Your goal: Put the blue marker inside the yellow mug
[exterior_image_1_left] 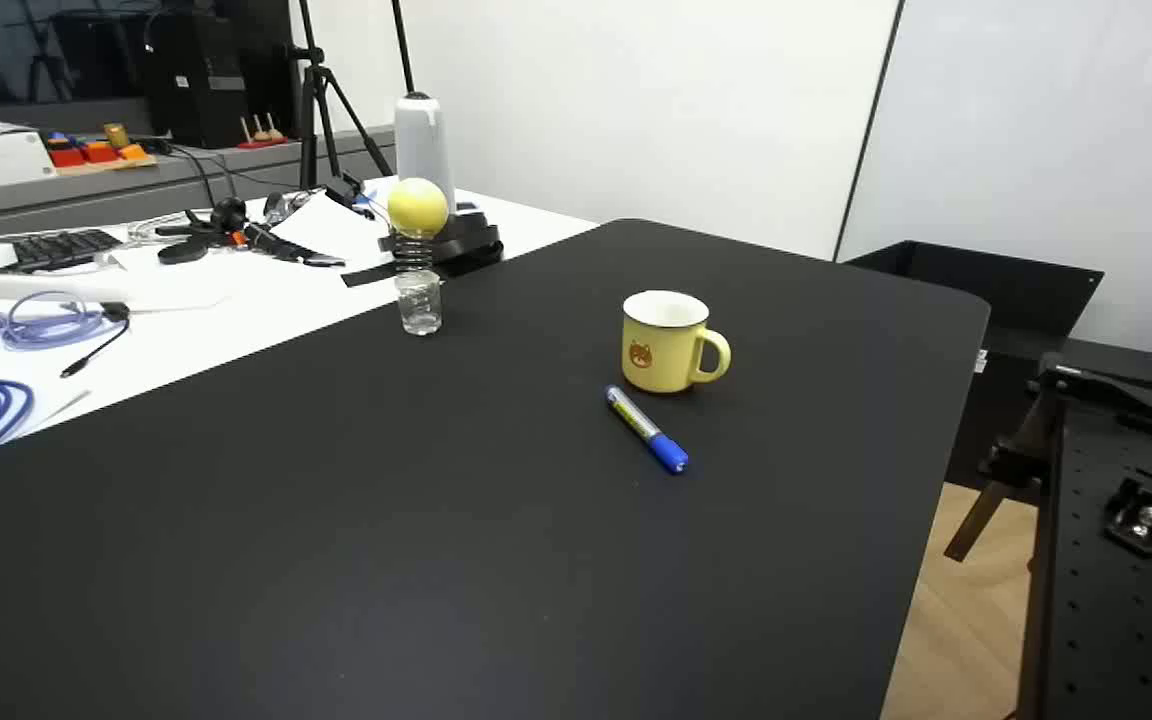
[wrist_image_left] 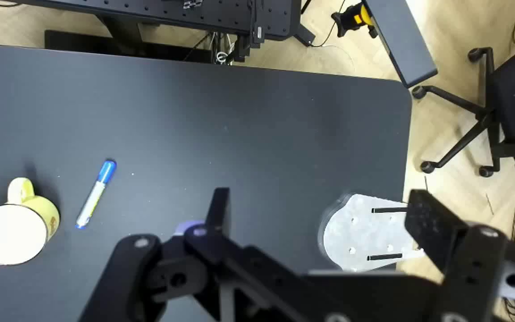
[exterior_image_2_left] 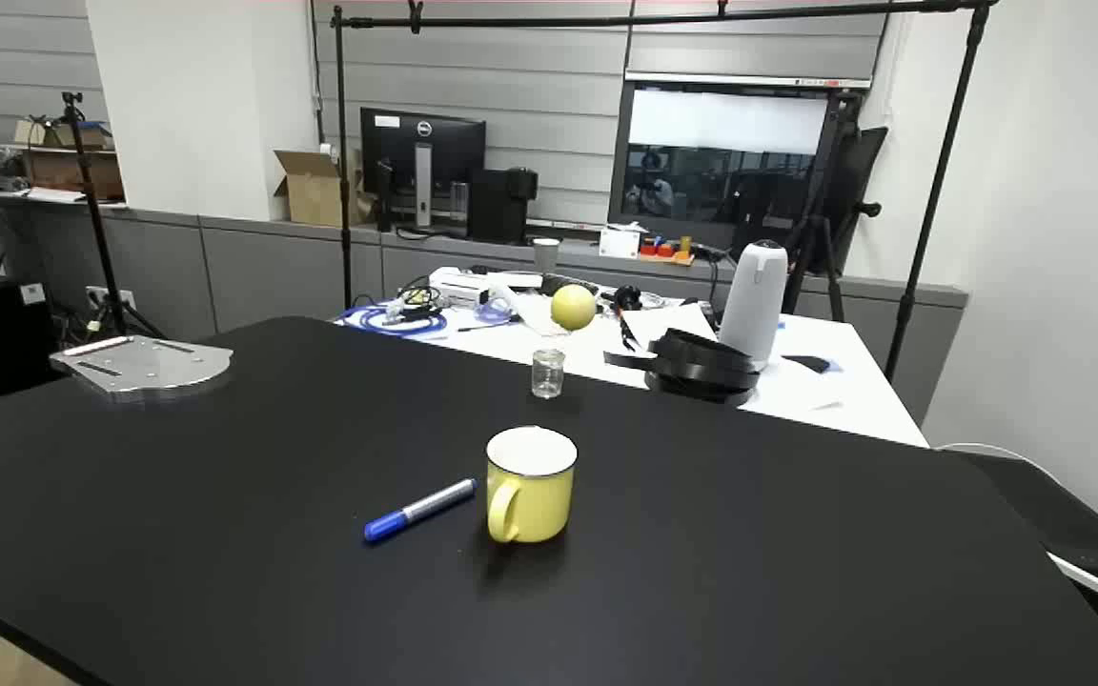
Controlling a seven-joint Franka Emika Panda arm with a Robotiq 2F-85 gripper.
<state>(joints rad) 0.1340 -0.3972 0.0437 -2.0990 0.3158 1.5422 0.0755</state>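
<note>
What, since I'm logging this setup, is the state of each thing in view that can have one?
Gripper: open, holding nothing.
Yellow mug: upright; nothing shows inside.
Blue marker: capped, lying beside the mug, not in it.
Clear glass: upright; contents cannot be told.
Slotted plate: lying flat.
Cardboard box: open.
Dell monitor: faces away; on or off cannot be told.

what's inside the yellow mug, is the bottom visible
Only white lining shows inside the yellow mug in both exterior views; its own side covers the bottom. In the wrist view the opening is too glaring to show detail. The blue marker lies outside, beside it.
</note>
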